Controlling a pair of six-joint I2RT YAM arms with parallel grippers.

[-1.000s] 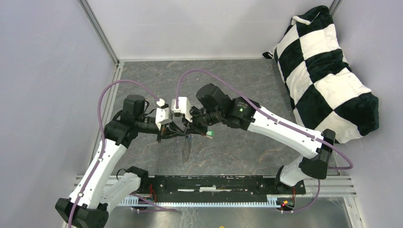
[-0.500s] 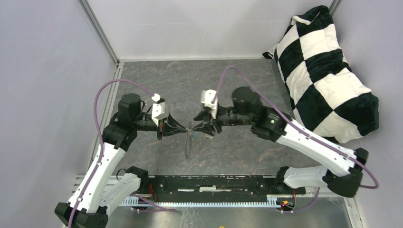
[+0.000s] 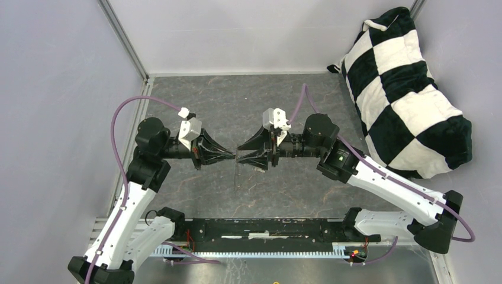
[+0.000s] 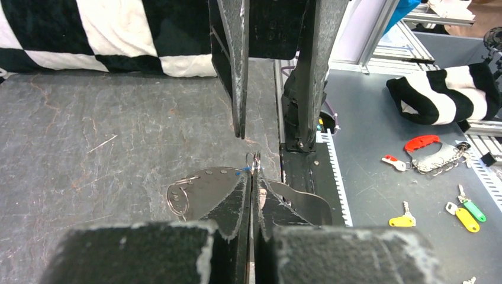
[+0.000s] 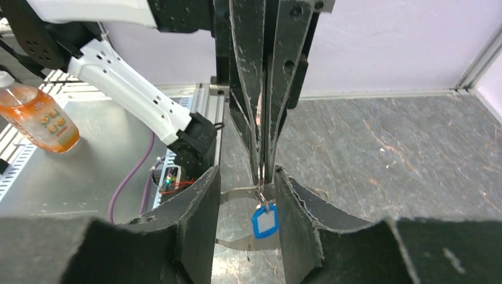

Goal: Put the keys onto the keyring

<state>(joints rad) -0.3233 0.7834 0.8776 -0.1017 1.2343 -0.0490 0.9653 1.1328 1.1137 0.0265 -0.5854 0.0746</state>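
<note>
My left gripper (image 3: 234, 155) is shut on the keyring (image 4: 253, 161), a thin metal loop pinched at its tips above the table. In the top view the keyring (image 3: 237, 173) hangs down from there as a faint loop. A key with a blue plastic head (image 5: 264, 221) dangles from the keyring (image 5: 261, 179) in the right wrist view. Facing it tip to tip, my right gripper (image 3: 239, 154) is open and holds nothing. Its fingers (image 4: 240, 77) stand on either side of the left gripper's tips. In its own view the right gripper (image 5: 246, 171) frames the blue key.
A black-and-white checkered cushion (image 3: 408, 89) lies at the back right. A black rail (image 3: 266, 228) runs along the near edge. Beyond the table are loose coloured keys (image 4: 467, 216) and an orange bottle (image 5: 38, 118).
The right gripper has opened and risen. The left gripper has risen too, still shut on the keyring. The green bit seen at the right gripper earlier no longer shows.
</note>
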